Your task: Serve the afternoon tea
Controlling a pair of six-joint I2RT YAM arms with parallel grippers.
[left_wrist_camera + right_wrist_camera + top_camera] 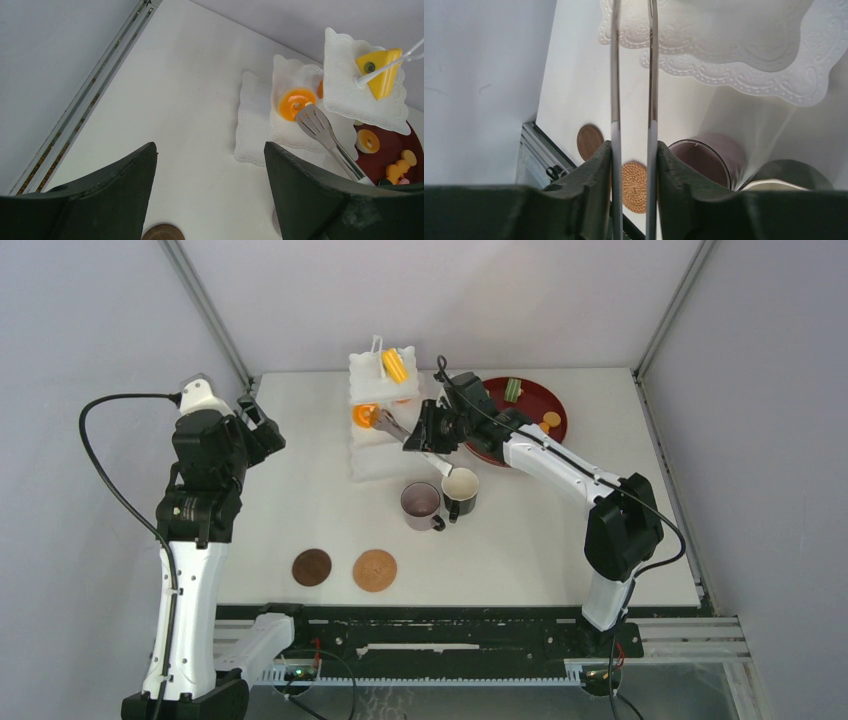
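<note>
Left pincer [262, 430]: raised above the left side of the white counter [300, 490]; fingers wide apart, holding nothing.
Right pincer [428, 430]: just beside the white three-tier stand [372, 468]; clamped on the long metal tongs [390, 425].
Grip detail, right wrist view only: each finger presses on 1 tong arm. The 2 arms run parallel with a gap between them, up toward the stand's scalloped tier edges.
Tong tip, left wrist view only: the slotted tip lies at the edge of the round orange pastry [294, 102] on the middle tier. Whether they touch cannot be told.
Top tier: carries 1 yellow wedge pastry [380, 75]. The dark dot on it shows in the left wrist view only.
Dark red round tray [530, 405]: right of the stand, partly behind the right arm. The top view shows 1 green pastry [512, 390] and 2 small orange pieces [550, 421] on it. The left wrist view adds 1 pale-rimmed orange piece at the tray edge next to the stand.
Mugs: the mauve mug [421, 502] and the black mug [461, 490] stand upright on the counter in front of the stand, touching side by side.
Coasters: the dark brown round coaster [312, 567] and the light woven round coaster [375, 570] lie side by side, apart, near the counter's front edge. Both are well apart from the mugs.
Hidden: the right wrist view shows no pastry, and the left wrist view shows only the rim of 1 coaster.
</note>
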